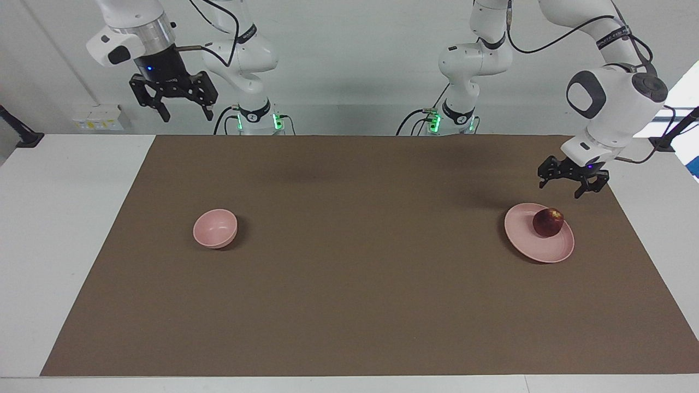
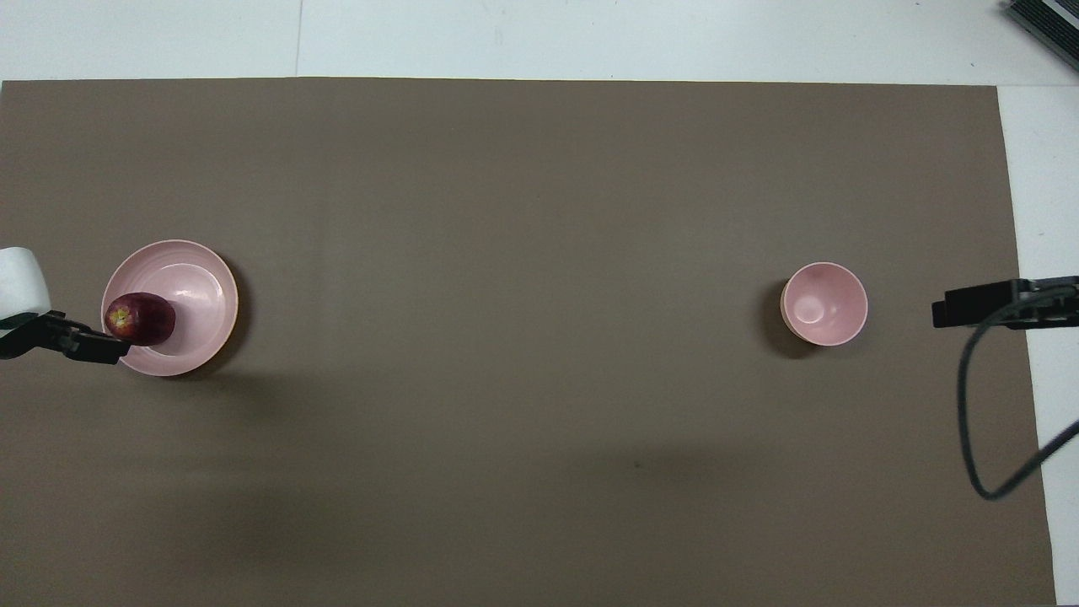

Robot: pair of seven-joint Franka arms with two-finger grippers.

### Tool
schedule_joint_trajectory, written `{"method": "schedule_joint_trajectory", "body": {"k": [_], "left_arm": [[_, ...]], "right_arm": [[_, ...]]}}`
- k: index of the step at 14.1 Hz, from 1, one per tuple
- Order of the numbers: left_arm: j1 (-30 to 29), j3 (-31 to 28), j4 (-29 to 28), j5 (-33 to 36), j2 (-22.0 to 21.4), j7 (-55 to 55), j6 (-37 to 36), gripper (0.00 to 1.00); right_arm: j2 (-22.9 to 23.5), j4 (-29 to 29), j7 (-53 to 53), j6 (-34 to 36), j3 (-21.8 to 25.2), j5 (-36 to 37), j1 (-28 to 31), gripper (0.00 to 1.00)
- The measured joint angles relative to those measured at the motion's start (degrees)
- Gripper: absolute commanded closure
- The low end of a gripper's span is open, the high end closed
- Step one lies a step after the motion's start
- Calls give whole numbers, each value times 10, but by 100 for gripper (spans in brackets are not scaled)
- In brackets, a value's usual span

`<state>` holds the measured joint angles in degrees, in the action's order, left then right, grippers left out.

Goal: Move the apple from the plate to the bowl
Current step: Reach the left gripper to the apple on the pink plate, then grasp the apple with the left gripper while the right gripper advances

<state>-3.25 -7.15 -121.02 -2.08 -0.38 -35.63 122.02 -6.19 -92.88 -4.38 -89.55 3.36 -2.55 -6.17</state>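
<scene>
Facing view: I'm hovering my left gripper (image 1: 568, 187), open and empty, over the plate (image 1: 527, 240) holding the apple (image 1: 548, 222); right gripper (image 1: 183, 113) moving open, empty.

Color-wise not much is going on here: the apple (image 1: 548, 222) is showing dark red with a little yellowish patch, sitting on a pale pink plate (image 1: 532, 245). The bowl (image 1: 215, 228) is wearing the same pale pink. The mat (image 1: 349, 305) is looking plain brown, no pattern, over a white table (image 1: 60, 218).
</scene>
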Motion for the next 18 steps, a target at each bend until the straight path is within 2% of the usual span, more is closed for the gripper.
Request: {"method": "schedule_joint_trajectory", "body": {"k": [4,7,9,10,12,14,18], "left_arm": [[-14,0,-1,-39,59,-3,73,0],[-16,0,-1,-42,84,-3,103,2],[-16,0,-1,-43,91,-3,105,56],[-16,0,-1,-43,92,-3,105,70],[-16,1,-1,-43,91,-3,105,85],[-16,3,-1,-43,91,-3,105,95],[-10,18,1,-44,82,-4,92,100]], "right_arm": [[42,-17,-65,-72,-1,-3,-52,0],[74,-19,-92,-109,-2,-4,-73,0],[94,-25,-110,-143,-2,-19,-86,0],[102,-30,-119,-154,-2,-25,-89,0],[110,-46,-123,-164,-2,-30,-91,0],[112,-58,-131,-177,-1,-40,-91,0],[115,-65,-199,-199,-2,-93,-99,0]]}}
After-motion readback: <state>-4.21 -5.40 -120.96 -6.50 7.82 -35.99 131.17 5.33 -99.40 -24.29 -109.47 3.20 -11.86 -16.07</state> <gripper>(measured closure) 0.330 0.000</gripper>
